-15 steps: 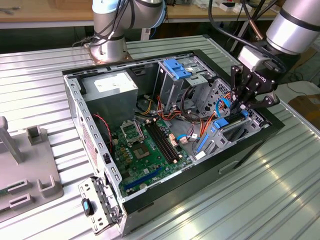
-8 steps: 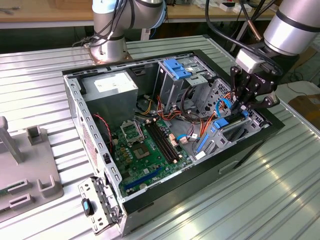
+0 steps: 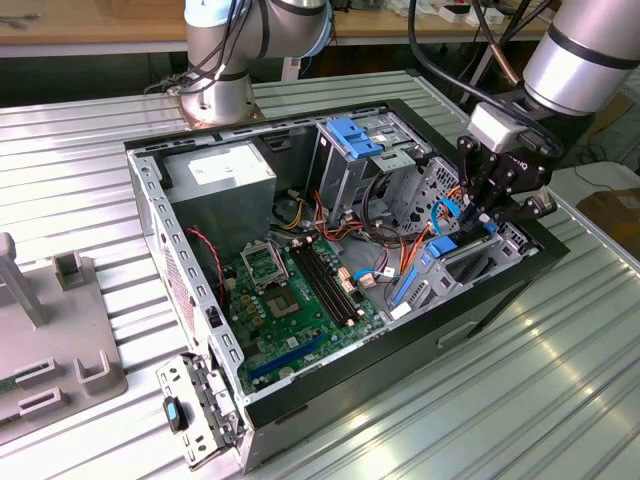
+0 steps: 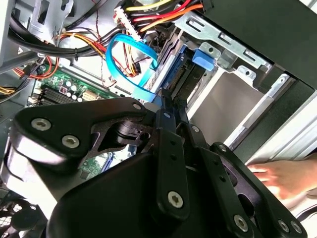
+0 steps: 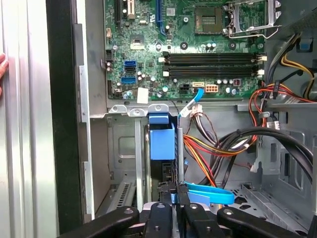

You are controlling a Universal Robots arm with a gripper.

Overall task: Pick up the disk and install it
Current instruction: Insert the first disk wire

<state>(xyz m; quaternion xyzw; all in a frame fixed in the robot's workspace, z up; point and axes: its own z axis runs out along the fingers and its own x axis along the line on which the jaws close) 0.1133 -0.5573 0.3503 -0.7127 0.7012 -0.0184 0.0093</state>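
Note:
The disk [image 5: 162, 141] stands on edge in the drive bay at the corner of the open computer case [image 3: 150, 215], on the exterior view's right. Its bright blue carrier [image 4: 181, 69] runs along the grey metal body. My gripper [image 5: 174, 191] reaches down from above with its black fingers pinched close together on the disk's upper edge. In the exterior view the gripper [image 3: 488, 222] hangs over that corner, with the disk's blue [image 3: 441, 247] just below it. The second wrist view shows the gripper [image 4: 167, 104] closed on the carrier's end.
A looped blue cable [image 4: 124, 59] and orange, red and yellow wires [image 5: 208, 148] lie close beside the bay. The motherboard [image 3: 300, 290] covers part of the case floor. A fixed blue latch [image 3: 352, 135] tops the rear drive cage. A person's hand [image 4: 277, 176] rests outside the case wall.

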